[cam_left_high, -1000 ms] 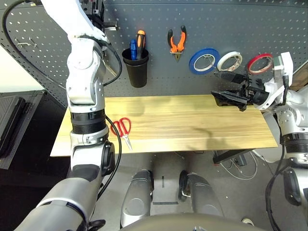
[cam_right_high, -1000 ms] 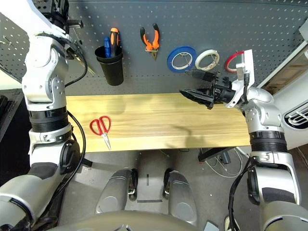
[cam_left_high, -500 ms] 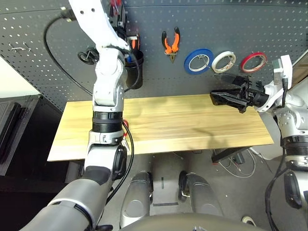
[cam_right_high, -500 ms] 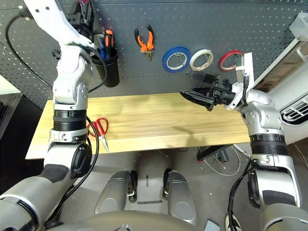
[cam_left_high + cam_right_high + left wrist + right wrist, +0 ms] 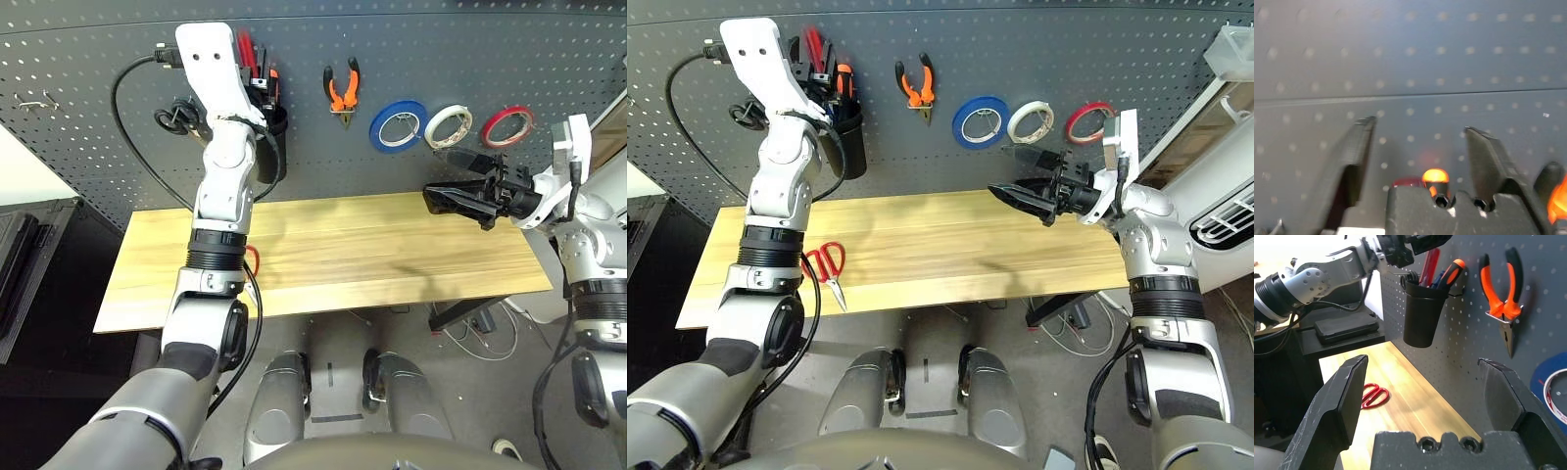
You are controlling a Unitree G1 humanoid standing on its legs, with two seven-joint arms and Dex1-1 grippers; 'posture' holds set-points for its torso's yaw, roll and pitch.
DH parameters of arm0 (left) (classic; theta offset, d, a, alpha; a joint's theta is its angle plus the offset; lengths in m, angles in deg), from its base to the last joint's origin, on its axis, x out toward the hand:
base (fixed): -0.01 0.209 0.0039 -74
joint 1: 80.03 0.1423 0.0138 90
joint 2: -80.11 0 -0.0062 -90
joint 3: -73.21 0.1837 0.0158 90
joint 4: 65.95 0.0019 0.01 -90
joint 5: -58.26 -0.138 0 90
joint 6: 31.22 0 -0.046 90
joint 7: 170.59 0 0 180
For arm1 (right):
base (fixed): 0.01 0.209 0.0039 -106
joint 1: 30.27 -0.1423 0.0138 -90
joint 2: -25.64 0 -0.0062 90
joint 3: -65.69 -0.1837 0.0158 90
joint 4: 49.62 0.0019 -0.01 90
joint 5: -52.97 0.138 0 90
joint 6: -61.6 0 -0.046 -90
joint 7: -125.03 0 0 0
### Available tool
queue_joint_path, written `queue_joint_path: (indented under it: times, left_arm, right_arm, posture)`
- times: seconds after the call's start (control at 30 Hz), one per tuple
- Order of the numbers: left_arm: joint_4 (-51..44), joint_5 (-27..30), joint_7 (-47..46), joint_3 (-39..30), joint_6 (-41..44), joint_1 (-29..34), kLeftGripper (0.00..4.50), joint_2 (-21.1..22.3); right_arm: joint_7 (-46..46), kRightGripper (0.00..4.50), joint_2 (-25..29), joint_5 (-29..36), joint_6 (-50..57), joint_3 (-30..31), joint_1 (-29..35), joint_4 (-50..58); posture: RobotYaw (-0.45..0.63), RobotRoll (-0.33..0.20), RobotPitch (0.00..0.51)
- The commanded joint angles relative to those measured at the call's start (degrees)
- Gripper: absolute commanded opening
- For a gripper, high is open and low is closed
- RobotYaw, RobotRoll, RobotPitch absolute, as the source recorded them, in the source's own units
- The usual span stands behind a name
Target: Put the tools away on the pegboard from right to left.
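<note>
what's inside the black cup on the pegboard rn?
The black cup holds a red-handled screwdriver, an orange-and-black handle and something blue between them. Only the tops show; the cup wall hides the shafts and whatever sits lower.

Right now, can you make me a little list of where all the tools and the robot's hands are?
red tape ring: hung on pegboard
pliers: hung on pegboard
red screwdriver: in black cup
red scissors: lying on table
left tool: open, above cup
right tool: open, empty, over table

Blue tape roll (image 5: 398, 125), white tape roll (image 5: 448, 125)
</note>
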Motion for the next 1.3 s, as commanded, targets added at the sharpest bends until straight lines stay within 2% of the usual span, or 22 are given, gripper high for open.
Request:
queue_joint_path:
  times: [0.03,0.2,0.3,0.4,0.6,0.73,0.87,1.0,1.13,1.17,1.3]
  left_arm:
    - [-8.9,0.6,4.2,-1.1,5.8,2.5,4.48,4.0]
    - [-21.5,0.9,8.3,-3.9,14.8,5.5,4.48,11.3]
    - [-28.5,2.1,9.4,-6.2,20.5,7.1,4.48,13.4]
    - [-34.7,3.3,11.2,-6.1,26.9,9.4,4.48,14.3]
    - [-46.8,7.2,13.3,-7.2,37.8,15.5,4.48,14.2]
    - [-52.4,8.4,12.8,-8.2,37.2,27.9,4.48,11.0]
    - [-49.2,6.0,9.0,-7.2,34.3,39.7,4.48,6.3]
    - [-45.2,5.1,7.6,-6.1,32.6,44.5,4.48,3.8]
    - [-38.4,4.6,6.4,-5.1,31.3,45.6,4.48,1.7]
    - [-37.1,4.8,6.6,-4.9,31.1,45.5,4.48,1.5]
    - [-19.5,3.4,3.5,-5.1,24.3,42.2,4.48,-0.8]
  right_arm:
    - [1.0,4.50,0.1,-0.5,-0.1,0.6,-0.2,-0.9]
    - [3.0,4.50,0.0,-2.2,-1.5,1.7,-2.2,-4.9]
    - [4.6,4.50,-0.8,-3.1,-2.7,2.8,-4.0,-8.2]
    - [6.4,4.50,-1.2,-4.6,-4.3,4.0,-5.6,-11.6]
    - [9.3,4.50,-1.9,-7.2,-7.2,5.2,-9.6,-18.5]
    - [12.0,4.50,-1.9,-9.5,-9.9,6.6,-10.6,-21.0]
    - [13.8,4.50,-1.8,-11.1,-12.2,7.7,-9.3,-20.9]
    - [14.2,4.50,-2.0,-11.6,-12.6,8.4,-7.5,-18.5]
    - [12.8,4.50,-2.4,-11.2,-10.8,9.2,-5.0,-13.6]
    - [12.4,4.50,-2.5,-11.2,-10.6,9.4,-4.2,-12.3]
    - [5.8,4.50,-4.7,-16.2,-13.7,12.1,-1.8,-11.5]
  posture:
    - [0.04,0.000,0.069]
    - [0.11,0.000,0.071]
    - [0.16,0.000,0.072]
    - [0.21,0.000,0.072]
    - [0.23,0.000,0.076]
    - [0.25,0.000,0.098]
    - [0.23,0.000,0.123]
    - [0.21,0.000,0.146]
    - [0.19,0.000,0.165]
    - [0.16,0.000,0.184]
    - [0.12,0.000,0.208]
